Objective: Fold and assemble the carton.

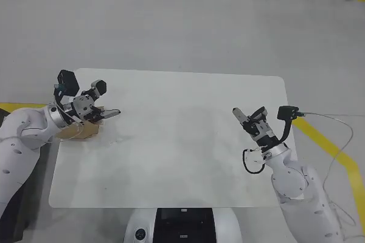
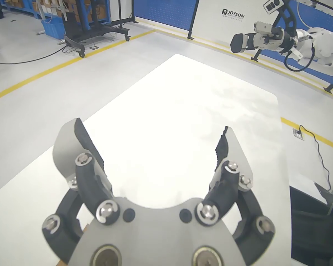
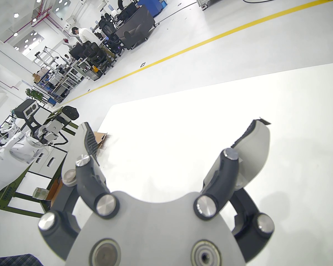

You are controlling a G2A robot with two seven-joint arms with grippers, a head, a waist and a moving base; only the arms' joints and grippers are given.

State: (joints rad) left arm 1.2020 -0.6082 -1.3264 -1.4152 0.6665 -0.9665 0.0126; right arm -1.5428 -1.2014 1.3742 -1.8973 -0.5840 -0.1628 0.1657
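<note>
A brown cardboard carton [image 1: 85, 130] lies at the table's left edge, mostly covered by the left arm; from the right wrist view it is a small brown shape [image 3: 101, 138] far across the table. My left gripper [image 1: 106, 101] hovers well above and beside the carton, open, with nothing between its fingers [image 2: 152, 142]. My right gripper [image 1: 248, 113] is near the table's right edge, open and holding nothing [image 3: 172, 132]. The left wrist view also catches the right gripper [image 2: 240, 43] far off.
The white table [image 1: 176, 146] stretches bare between the two arms. Yellow floor tape [image 1: 328, 143] runs past its right side. Beyond the table stand racks, carts and cables on the floor.
</note>
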